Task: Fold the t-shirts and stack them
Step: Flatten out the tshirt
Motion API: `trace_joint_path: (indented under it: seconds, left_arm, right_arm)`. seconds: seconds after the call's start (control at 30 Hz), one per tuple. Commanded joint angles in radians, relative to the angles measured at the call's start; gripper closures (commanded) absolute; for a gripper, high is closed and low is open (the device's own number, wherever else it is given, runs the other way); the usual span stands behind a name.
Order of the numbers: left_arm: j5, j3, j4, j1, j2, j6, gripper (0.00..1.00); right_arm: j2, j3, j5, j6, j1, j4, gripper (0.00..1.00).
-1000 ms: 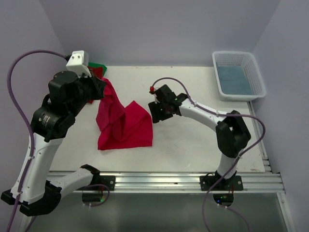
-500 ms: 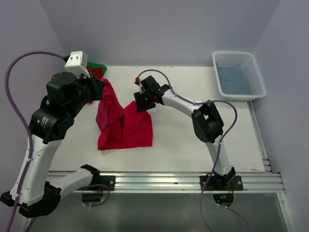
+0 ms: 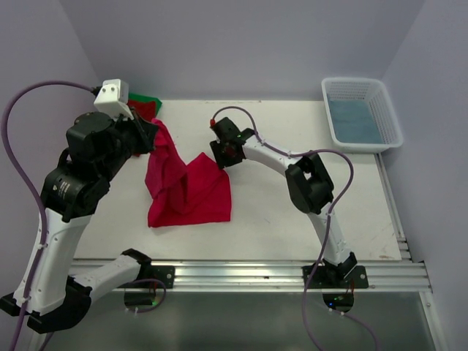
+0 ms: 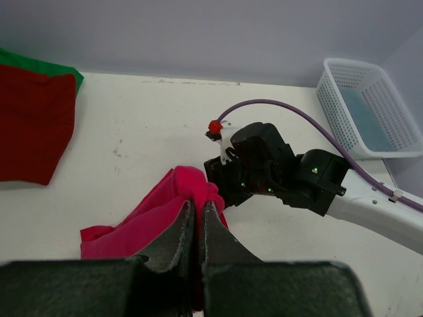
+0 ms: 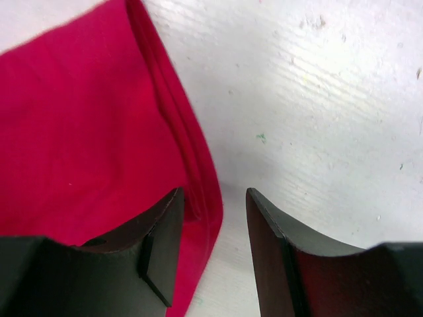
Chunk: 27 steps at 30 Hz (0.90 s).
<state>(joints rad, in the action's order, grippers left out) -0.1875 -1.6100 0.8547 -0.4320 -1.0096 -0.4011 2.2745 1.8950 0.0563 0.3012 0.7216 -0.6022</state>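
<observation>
The crimson-pink t-shirt [image 3: 194, 194] lies partly spread on the table, its left part pulled up into a peak. My left gripper [image 4: 196, 205] is shut on that peak, and from above it [image 3: 151, 135] sits over the shirt's far left. My right gripper [image 3: 221, 157] is at the shirt's far right corner. In the right wrist view it [image 5: 211, 195] stands open astride the pink hem [image 5: 201, 165], one finger over cloth and the other over bare table. A darker red t-shirt [image 4: 33, 125] lies on a green one [image 4: 39, 66] at the back left.
A white latticed basket [image 3: 391, 121] stands at the back right with something blue [image 3: 355, 121] inside. The right arm stretches across the table's middle [image 3: 292, 157]. The rail [image 3: 241, 272] holding both arm bases runs along the near edge.
My right arm has swung left across the table to the pink shirt's far right corner, and its jaws have narrowed a little. The left gripper has kept its hold and barely moved.
</observation>
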Motion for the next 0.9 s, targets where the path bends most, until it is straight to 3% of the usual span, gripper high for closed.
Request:
trace_joint_path:
  seconds: [0.0, 0.23, 0.53, 0.77, 0.83, 0.87]
  left_arm:
    - [0.002, 0.005, -0.049, 0.006, 0.008, -0.012, 1.00]
    - [-0.003, 0.004, -0.045, 0.006, 0.009, -0.012, 1.00]
    - [-0.004, 0.013, -0.048, 0.006, 0.009, -0.013, 1.00]
    - [0.002, 0.024, -0.055, 0.006, 0.008, -0.016, 1.00]
    - [-0.006, 0.025, -0.052, 0.006, 0.012, -0.016, 1.00]
    - [-0.006, 0.025, -0.052, 0.006, 0.012, -0.016, 1.00]
  right_arm:
    - [-0.078, -0.030, 0.048, -0.011, -0.001, -0.011, 0.54]
    - [-0.055, -0.045, -0.015, 0.003, -0.002, 0.019, 0.60]
    - [-0.082, -0.060, -0.114, 0.013, -0.004, 0.059, 0.59]
    - [-0.092, -0.097, -0.174, 0.041, -0.004, 0.101, 0.67]
    - [-0.081, -0.096, -0.182, 0.047, -0.004, 0.099, 0.82]
    - [-0.079, -0.096, -0.182, 0.047, -0.002, 0.099, 0.82]
